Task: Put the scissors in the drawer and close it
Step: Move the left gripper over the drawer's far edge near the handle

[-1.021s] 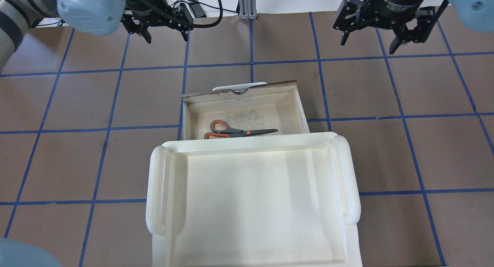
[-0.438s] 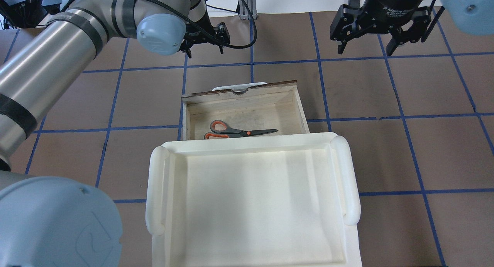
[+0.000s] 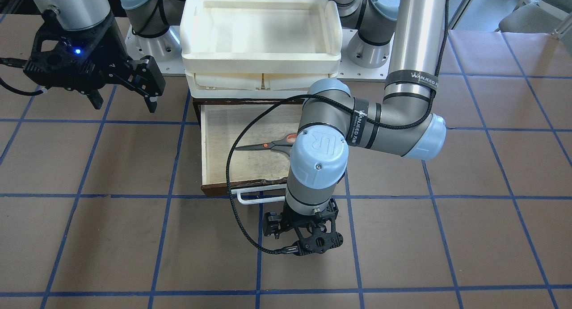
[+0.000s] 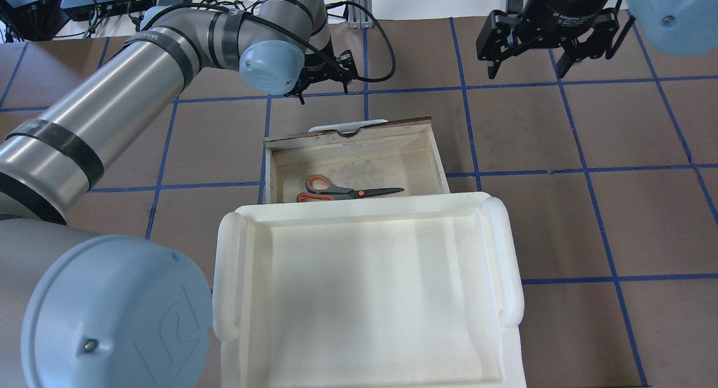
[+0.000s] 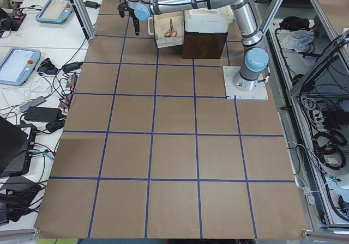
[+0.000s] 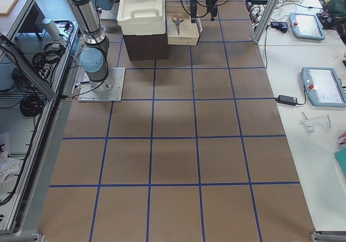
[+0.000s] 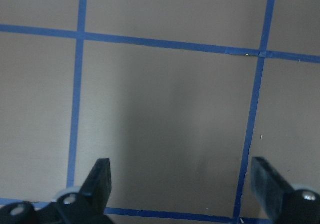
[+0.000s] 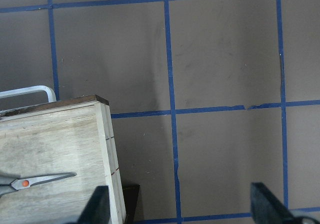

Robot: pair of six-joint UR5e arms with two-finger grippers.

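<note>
The scissors (image 4: 348, 190) lie in the open drawer (image 4: 438, 158) by my edge of the surface, so closing it is the step in hand; my left end effector (image 7: 185, 181), spread and empty, hovers past the white handle (image 4: 348, 123) and should push it toward me; my right end effector (image 4: 526, 68) hangs spread and idle.

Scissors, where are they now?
In the overhead view, the scissors lie inside the open drawer, left of its middle, right beside the white tray.

Brown gridded table (image 4: 561, 225) bearing dark cabinet (image 5: 204, 45)
</note>
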